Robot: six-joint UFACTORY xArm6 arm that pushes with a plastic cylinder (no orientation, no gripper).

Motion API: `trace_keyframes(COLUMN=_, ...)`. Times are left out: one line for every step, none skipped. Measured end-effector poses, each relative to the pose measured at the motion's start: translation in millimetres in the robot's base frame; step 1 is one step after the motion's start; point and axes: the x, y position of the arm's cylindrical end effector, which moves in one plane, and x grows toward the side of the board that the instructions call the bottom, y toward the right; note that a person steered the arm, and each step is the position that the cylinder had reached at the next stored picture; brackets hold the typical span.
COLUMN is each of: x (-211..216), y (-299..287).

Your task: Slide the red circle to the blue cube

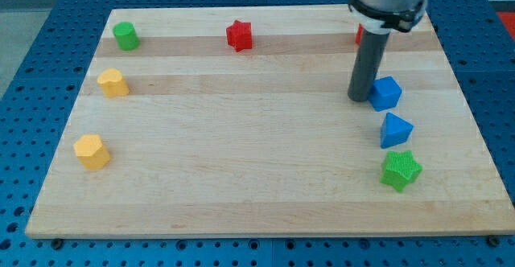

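- Progress: the red circle (359,34) shows only as a sliver at the frame's upper right, mostly hidden behind the rod, apart from the blue cube (386,93) below it; the push looks undone.
- My tip (358,98) rests on the board just left of the blue cube, seemingly touching it; it holds nothing, being a bare rod.
- Blocks look like matte plastic with visible ridges; the wooden board (241,154) is pale and smooth-grained.
- A blue triangular block (395,130) and a green star (400,170) sit lower right.

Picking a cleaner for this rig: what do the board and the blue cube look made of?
Board: pale wood, likely matte, showing lengthwise grain bands. Blue cube, just right of my tip: probably moulded or printed plastic, uniform colour with soft sheen.
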Motion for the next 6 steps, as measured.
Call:
trace_keyframes(x=-19.4, y=-14.9)
trace_keyframes(x=-88.0, y=-15.7)
trace_keyframes(x=-130.2, y=-17.5)
trace_keyframes(x=-158.4, y=-24.2)
trace_keyframes(x=-183.0, y=19.3)
trace_keyframes(x=-150.3, y=31.5)
